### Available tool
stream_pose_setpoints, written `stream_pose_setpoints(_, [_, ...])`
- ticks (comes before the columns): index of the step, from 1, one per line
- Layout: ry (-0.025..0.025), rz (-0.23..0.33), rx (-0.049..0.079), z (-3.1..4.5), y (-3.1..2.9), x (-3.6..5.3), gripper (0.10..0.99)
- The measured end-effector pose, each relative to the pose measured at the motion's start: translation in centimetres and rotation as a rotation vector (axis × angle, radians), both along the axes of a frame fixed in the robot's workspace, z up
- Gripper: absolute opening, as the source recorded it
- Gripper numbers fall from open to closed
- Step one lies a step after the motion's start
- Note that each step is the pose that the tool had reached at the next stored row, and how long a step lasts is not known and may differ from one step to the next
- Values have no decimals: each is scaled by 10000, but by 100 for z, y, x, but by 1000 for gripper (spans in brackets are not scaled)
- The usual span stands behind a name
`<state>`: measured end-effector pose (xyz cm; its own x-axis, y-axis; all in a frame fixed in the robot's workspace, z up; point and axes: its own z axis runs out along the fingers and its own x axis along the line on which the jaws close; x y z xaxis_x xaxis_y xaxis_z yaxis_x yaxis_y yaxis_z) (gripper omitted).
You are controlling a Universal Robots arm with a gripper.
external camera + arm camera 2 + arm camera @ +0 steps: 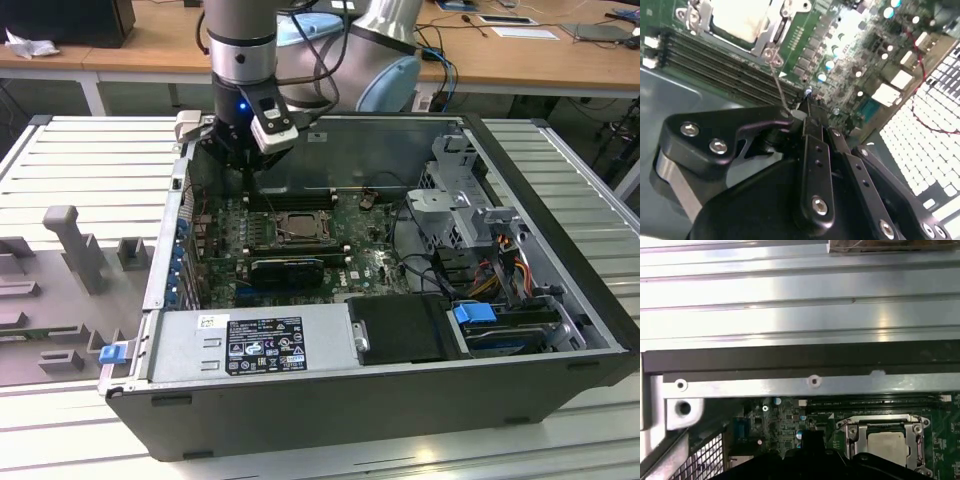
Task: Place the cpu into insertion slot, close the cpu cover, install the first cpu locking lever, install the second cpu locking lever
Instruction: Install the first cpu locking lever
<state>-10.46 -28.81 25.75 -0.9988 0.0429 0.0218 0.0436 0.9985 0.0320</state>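
The cpu [737,17] lies in its socket on the motherboard, pale and square, and the first wrist view has the cpu [885,441] too. The cpu cover [771,27] lies flat around it as a silvery frame. A thin wire locking lever [777,80] rises from the socket's corner and runs to just beside my fingertips; I cannot tell whether it touches them. My gripper [807,100] is shut, its black fingers pressed together with nothing seen between them. In the exterior view the gripper [245,165] hangs inside the case, behind the socket [295,225] and toward that view's left.
Black memory slots [705,62] run between the socket and the case wall [800,385]. A grey drive cage [460,215] and cables fill the exterior view's right of the case. The power supply [250,345] lies along the front. A grey fixture block [65,235] stands outside on the exterior view's left.
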Motion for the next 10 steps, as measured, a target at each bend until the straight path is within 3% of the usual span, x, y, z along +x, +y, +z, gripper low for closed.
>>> stream_pose_setpoints(5, [10, 2, -1, -12, 5, 237, 106])
stream_pose_setpoints(10, [27, 24, 0, -40, 14, 550, 106])
